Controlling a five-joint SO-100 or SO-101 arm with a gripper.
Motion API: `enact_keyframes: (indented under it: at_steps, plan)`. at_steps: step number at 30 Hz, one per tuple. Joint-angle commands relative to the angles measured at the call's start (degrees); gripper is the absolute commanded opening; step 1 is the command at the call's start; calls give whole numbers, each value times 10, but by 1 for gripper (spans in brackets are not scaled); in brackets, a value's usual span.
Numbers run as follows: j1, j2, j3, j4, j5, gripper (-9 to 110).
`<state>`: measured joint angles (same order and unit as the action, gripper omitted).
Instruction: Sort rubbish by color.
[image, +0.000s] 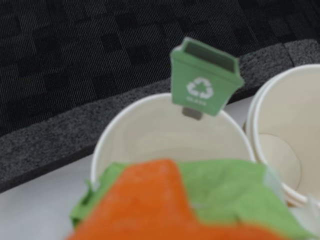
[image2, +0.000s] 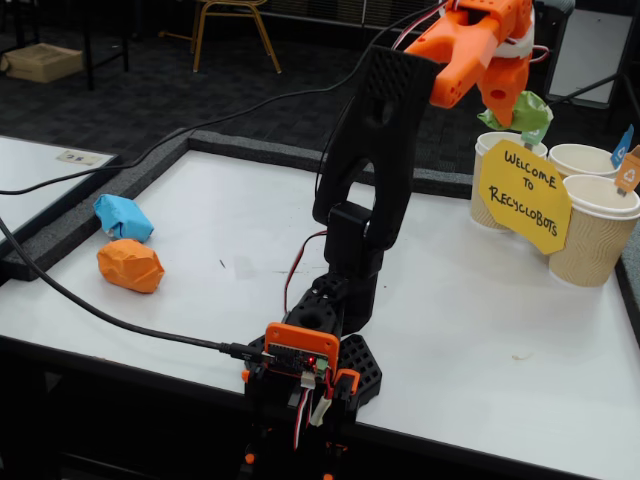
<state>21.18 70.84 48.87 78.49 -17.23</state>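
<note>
My orange gripper (image2: 512, 108) is shut on the green paper wad (image2: 528, 113) at the far right of the fixed view, held in the air just above the leftmost tan cup (image2: 487, 150). In the wrist view the green wad (image: 227, 190) fills the bottom edge beside an orange finger (image: 150, 200), right over the open white cup (image: 165, 130) that carries a green recycling-bin tag (image: 205, 80). The light blue wad (image2: 123, 216) and the orange wad (image2: 130, 265) lie side by side on the white table near its left edge, far from the gripper.
A yellow "Welcome to RecycloBots" sign (image2: 523, 195) leans against the cups. Two more cups (image2: 580, 158) (image2: 595, 230) stand to the right, with small blue (image2: 622, 145) and orange (image2: 629, 170) tags. A raised dark foam border (image2: 250, 150) rims the table. The arm's base (image2: 310, 360) sits at the front edge.
</note>
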Motion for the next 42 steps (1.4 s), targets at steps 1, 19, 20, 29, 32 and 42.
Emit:
enact_keyframes:
  at_steps: [1, 19, 20, 29, 32, 42]
  plan:
    - [15, 29, -73, -8, 5, 5]
    - [13, 31, -69, 9, 4, 17]
    - [14, 31, -69, 10, 4, 17]
    - [-4, 43, -152, 69, 8, 13]
    - [-32, 75, -195, 118, 6, 11]
    - [-99, 245, -113, 217, 10, 7]
